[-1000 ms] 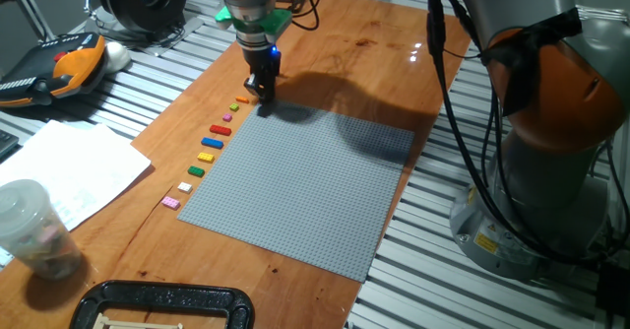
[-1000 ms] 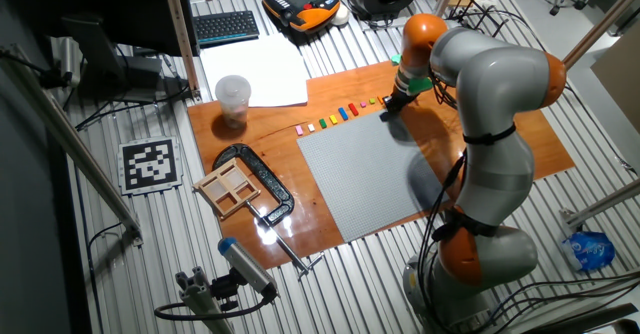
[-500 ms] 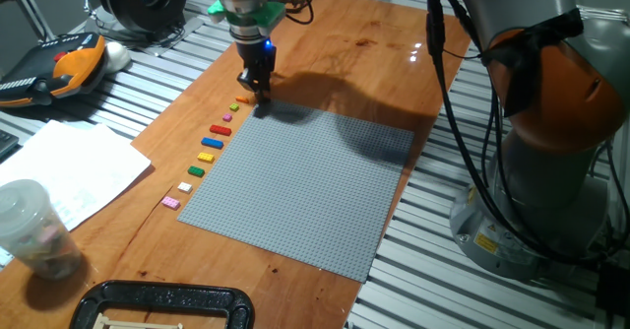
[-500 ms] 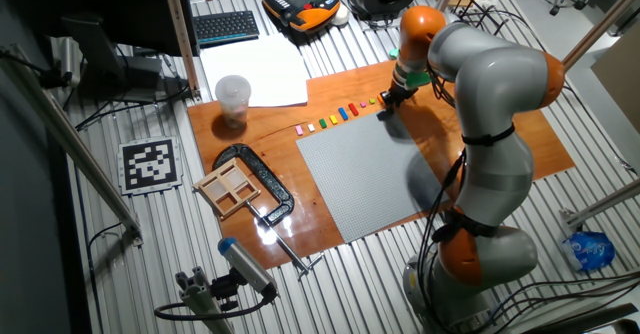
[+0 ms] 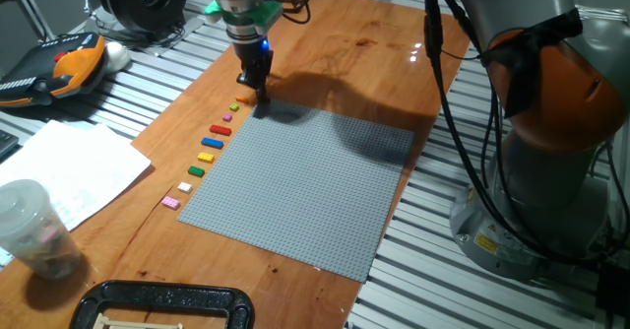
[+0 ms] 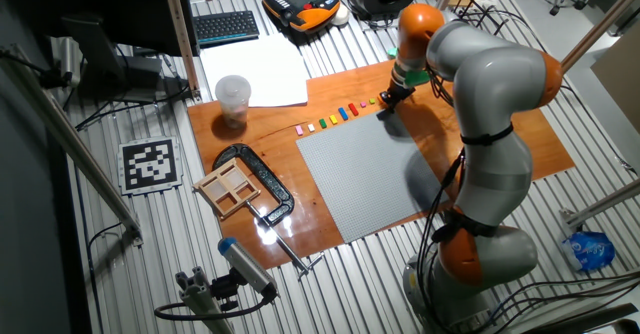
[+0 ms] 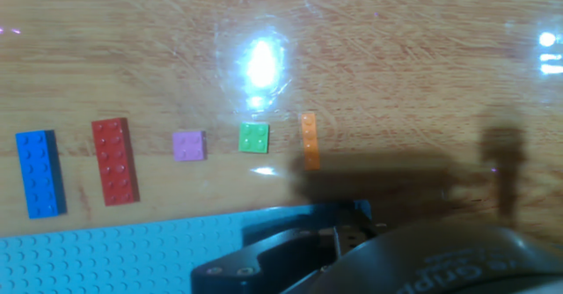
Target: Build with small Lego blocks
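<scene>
The small Lego blocks lie in a row on the wooden table beside the left edge of the grey baseplate (image 5: 305, 186). The row runs from a pink block (image 5: 171, 202) through white, green, yellow, blue (image 5: 213, 143) and red (image 5: 220, 129) to an orange one (image 5: 244, 98). My gripper (image 5: 258, 95) hangs low over the far end of this row, by the baseplate's far corner. The hand view shows the blue (image 7: 40, 172), red (image 7: 115, 160), pink (image 7: 188, 145), green (image 7: 254, 137) and orange (image 7: 310, 140) blocks ahead of the dark gripper (image 7: 334, 232). Its finger gap is not visible.
Near the table's front corner stand a clear plastic cup (image 5: 34, 226) and a black clamp (image 5: 162, 304). White paper (image 5: 69, 166) and an orange pendant (image 5: 59, 63) lie to the left. The robot's base (image 5: 532, 171) stands to the right. A wooden tray (image 6: 232, 186) sits by the clamp.
The gripper has shifted a little to the left and farther away, from the baseplate's corner toward the orange end of the row. The blocks have not moved.
</scene>
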Controlling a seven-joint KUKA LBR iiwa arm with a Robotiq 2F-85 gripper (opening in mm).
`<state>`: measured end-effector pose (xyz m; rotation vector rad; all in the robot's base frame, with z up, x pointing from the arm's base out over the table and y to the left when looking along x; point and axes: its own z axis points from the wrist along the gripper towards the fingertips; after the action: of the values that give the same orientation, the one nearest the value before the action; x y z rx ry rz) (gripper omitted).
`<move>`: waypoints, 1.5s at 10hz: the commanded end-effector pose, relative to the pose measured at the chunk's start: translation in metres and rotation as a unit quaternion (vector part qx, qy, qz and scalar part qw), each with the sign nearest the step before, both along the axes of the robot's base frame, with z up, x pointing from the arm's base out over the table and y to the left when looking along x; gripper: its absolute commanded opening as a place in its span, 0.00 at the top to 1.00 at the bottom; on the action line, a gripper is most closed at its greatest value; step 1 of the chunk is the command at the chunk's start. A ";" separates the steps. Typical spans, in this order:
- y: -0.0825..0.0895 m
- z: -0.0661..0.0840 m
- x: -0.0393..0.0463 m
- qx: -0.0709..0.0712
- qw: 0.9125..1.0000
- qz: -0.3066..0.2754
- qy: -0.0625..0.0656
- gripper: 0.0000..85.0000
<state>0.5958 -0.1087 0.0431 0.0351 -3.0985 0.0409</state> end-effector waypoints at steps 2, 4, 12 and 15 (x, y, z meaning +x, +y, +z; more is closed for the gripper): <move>0.001 -0.002 -0.0005 -0.001 1.000 0.002 0.000 1.00; 0.000 -0.006 -0.0016 -0.005 1.000 0.006 -0.004 1.00; 0.000 0.000 -0.0008 0.000 1.000 -0.007 0.010 1.00; 0.000 0.003 -0.0002 -0.001 1.000 -0.008 0.011 1.00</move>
<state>0.5956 -0.1087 0.0460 0.0112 -3.0755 0.0421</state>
